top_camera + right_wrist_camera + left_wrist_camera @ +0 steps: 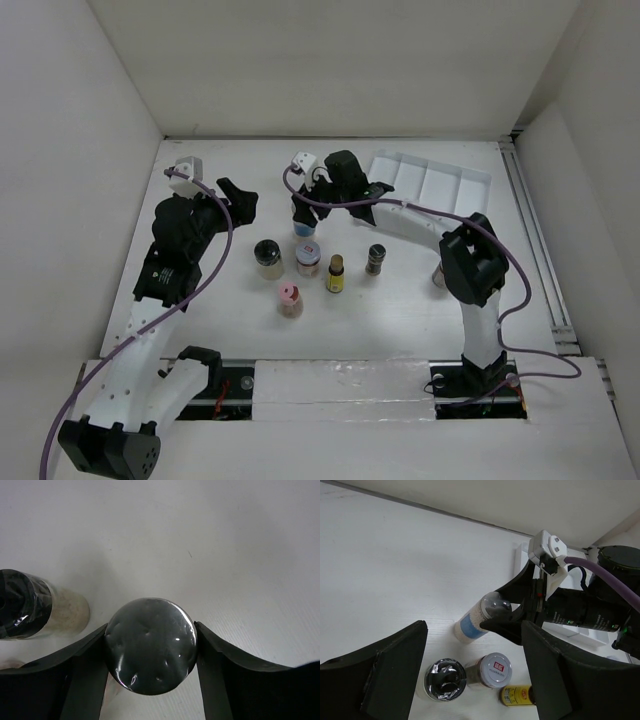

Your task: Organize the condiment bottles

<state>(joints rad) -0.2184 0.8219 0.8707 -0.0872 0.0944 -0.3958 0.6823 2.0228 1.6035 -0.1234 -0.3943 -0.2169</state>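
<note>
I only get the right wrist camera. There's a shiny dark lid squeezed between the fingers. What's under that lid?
Observer: A pale jar with a blue label; the left wrist camera shows its side.
Operator: Are there more bottles than the black-topped one beside me?
Observer: Yes. From above I see that black-lidded jar plus a red-and-white-lidded jar, a yellow bottle, a dark grinder and a pink-lidded jar.
Operator: What is the other arm doing?
Observer: The left fingers are open and empty, left of your jar.
</note>
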